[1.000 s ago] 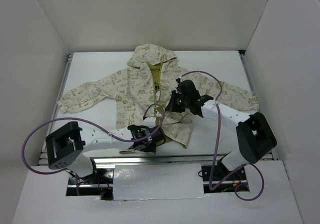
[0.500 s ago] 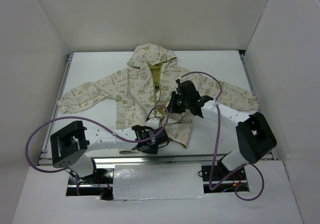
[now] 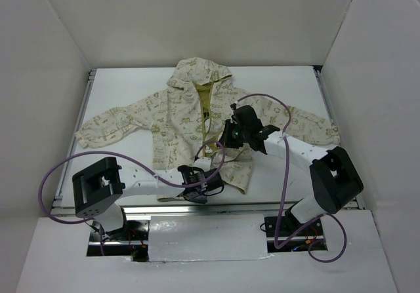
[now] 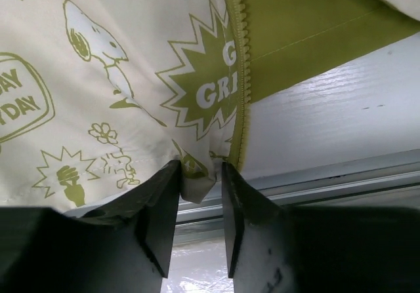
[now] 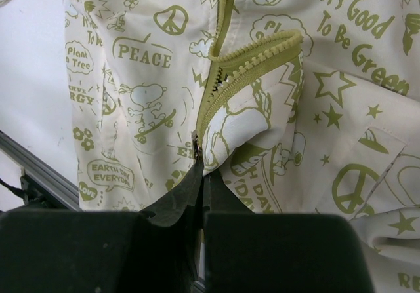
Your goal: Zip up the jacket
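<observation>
My right gripper (image 5: 201,172) is closed down to a sliver. Its two fingers pinch the small metal zipper pull (image 5: 196,147) on the front of the jacket (image 3: 174,119). From the pull, two olive rows of zipper teeth (image 5: 262,49) part. One runs straight along the edge of one front panel. The other buckles into a raised fold over the printed fabric of the other panel. In the overhead view this gripper sits over the jacket's front opening, roughly midway between hem and collar.

My left gripper (image 4: 199,175) is nearly closed too. Its fingers are still closing around the bottom corner of the jacket's hem, just beside the lower end of the zipper. The cream fabric bunches slightly between the pads. Beyond that corner the olive lining (image 4: 315,24) shows, lying on the white table (image 4: 341,116). A metal rail (image 4: 341,175) runs along the table edge just off the hem. Seen from above, this gripper is at the jacket's bottom edge, at the foot of the opening.

The jacket lies face up on the table, hood pointing away from my bases and both sleeves spread out sideways. Its upper front is open, showing lining below the hood. A purple cable (image 3: 262,95) from my right arm arcs over the jacket's shoulder on that side.
</observation>
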Robot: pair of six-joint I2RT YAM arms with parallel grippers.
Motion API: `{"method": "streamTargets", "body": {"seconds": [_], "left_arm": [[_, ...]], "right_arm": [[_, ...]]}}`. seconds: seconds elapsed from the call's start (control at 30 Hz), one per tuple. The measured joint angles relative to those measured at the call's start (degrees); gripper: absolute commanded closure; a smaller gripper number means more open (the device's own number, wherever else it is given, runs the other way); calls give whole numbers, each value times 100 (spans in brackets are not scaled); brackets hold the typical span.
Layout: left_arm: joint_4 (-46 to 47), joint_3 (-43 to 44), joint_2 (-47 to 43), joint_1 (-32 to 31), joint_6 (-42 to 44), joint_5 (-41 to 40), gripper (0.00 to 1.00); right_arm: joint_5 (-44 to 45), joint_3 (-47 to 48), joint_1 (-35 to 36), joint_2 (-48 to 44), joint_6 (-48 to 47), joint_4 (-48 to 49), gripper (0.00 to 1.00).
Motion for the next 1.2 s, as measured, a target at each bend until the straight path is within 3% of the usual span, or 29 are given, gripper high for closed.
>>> {"method": "streamTargets", "body": {"seconds": [0.1,0.3,0.6,0.83,1.03,1.2], "left_arm": [[59,0,11,0,17,7,70],[181,13,37,0,111,50,100],[807,-223,-114,22,111,109,100],[1443,-1064,-1519,313,-59,-166,100],[2994,-1902,-3073,557,-175,-1056,100],[4750,-2765,-3488,710,-157,-1425,100]], "right_arm": [[-2,-2,0,0,-2,4,100],[-46,-2,0,2,-4,39,100],[-133,-151,0,0,-4,138,100],[-118,-616,0,-402,76,256,100],[-407,-1292,2,-1392,151,723,100],[-1047,-2153,13,-2026,122,1528,100]]}}
